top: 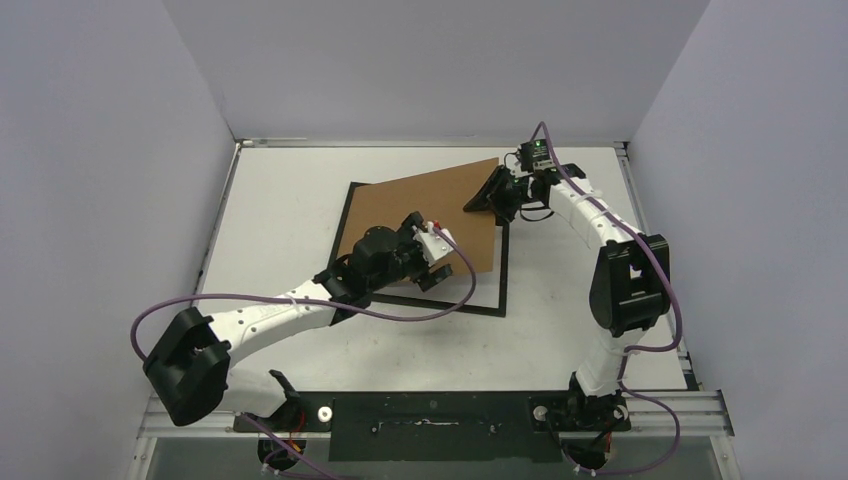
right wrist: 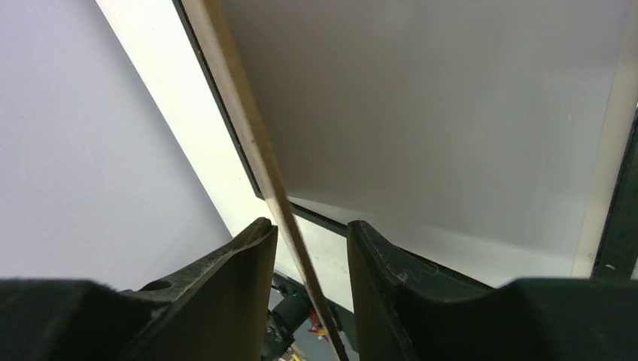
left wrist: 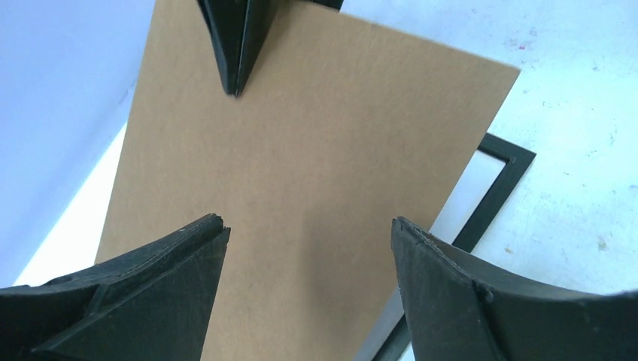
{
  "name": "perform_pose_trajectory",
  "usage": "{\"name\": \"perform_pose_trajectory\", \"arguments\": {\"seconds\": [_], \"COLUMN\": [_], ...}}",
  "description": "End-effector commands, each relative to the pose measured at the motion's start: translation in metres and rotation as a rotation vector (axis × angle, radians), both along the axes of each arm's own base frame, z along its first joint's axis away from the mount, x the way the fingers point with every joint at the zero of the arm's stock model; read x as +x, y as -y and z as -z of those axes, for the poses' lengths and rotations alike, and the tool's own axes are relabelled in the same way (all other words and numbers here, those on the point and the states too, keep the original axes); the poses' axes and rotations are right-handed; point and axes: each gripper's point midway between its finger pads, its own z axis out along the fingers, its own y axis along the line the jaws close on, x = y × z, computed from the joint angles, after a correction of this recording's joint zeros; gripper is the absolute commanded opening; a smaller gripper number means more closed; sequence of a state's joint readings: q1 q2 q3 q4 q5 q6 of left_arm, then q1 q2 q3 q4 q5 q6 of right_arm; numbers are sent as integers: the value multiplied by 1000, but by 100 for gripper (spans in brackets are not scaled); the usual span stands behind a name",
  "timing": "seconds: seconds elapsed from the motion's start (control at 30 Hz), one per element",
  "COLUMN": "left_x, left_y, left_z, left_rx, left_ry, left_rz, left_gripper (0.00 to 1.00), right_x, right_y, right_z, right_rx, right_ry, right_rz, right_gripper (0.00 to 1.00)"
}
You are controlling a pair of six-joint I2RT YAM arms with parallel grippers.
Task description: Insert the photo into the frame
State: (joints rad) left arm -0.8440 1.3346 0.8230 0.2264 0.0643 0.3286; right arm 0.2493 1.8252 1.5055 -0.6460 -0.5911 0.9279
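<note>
The cardboard backing (left wrist: 316, 150) is matt brown and smooth, the frame (left wrist: 500, 188) matt black, the worktop (left wrist: 572, 90) smooth white, the fingers (left wrist: 451, 293) of the left hand (left wrist: 308, 229) dull black plastic with rough edges

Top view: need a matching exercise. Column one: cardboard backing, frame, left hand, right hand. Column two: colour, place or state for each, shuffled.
1. cardboard backing
2. frame
3. left hand
4. right hand

A. black, lying flat, partly covered
B. brown, askew over the frame
C. open, the backing's right edge between its fingers
D. open, over the backing's near edge

Pairs: 1-B, 2-A, 3-D, 4-C
</note>
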Motion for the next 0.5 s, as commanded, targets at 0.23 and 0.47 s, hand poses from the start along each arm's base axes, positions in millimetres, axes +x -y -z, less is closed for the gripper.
{"name": "perform_pose_trajectory", "arguments": {"seconds": [0.23,0.47], "left_x": [-30,-24], "left_y": [26,27], "left_z": [-8,4], "left_rx": [9,53], "left_ry": [128,182], "left_rz": [133,87], "left_gripper": [78,72], "right_x": [16,15], "right_y": [-13,-16], "right_z": [-40,-40], "right_rx": [118,143], "right_ry": [-1,-33], "right_rz": [83,105], "right_gripper": [37,37]}}
